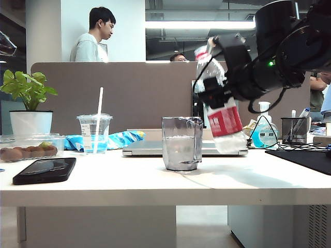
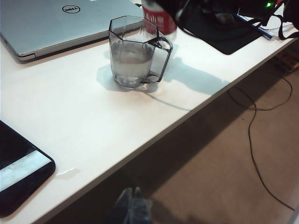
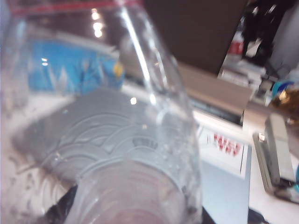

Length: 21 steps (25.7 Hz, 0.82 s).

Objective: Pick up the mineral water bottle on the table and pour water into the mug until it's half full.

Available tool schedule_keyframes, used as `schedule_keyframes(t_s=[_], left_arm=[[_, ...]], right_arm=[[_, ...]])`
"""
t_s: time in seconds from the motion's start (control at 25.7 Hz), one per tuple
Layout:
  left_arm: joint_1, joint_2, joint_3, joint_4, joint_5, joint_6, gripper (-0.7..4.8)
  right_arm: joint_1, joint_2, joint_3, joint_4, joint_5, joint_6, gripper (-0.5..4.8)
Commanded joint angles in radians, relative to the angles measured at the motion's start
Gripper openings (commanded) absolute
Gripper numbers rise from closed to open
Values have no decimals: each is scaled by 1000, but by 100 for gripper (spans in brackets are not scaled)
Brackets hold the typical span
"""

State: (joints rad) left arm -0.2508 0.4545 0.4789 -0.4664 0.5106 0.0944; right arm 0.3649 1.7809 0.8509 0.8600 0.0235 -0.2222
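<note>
Right gripper (image 1: 220,88) jaws grasp the red-labelled mineral water bottle (image 1: 220,111); left gripper (image 2: 132,207) jaws clenched.

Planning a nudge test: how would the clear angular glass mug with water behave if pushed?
The clear angular glass mug looks heavy for its size, given its thick base and water, so it should slide rather than tip. Glass on the white table probably slides easily. A push on its side handle would likely rotate it.

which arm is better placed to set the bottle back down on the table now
Right. Its gripper holds the bottle in its jaws, nearly upright above the table, beside the mug. The left gripper hangs off the table's edge, jaws together.
</note>
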Motion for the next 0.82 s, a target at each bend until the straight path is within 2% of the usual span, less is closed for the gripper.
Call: schedule_keyframes(t_s=[0.04, 0.23, 0.82], left_arm=[[2, -1, 6, 10, -2, 3, -5], [2, -1, 6, 11, -2, 3, -5], [2, -1, 6, 11, -2, 4, -5]], right_arm=[[-6, 14, -14, 129, 3, 150, 268], [-11, 44, -30, 192, 8, 182, 268], [-11, 80, -67, 216, 8, 224, 271]])
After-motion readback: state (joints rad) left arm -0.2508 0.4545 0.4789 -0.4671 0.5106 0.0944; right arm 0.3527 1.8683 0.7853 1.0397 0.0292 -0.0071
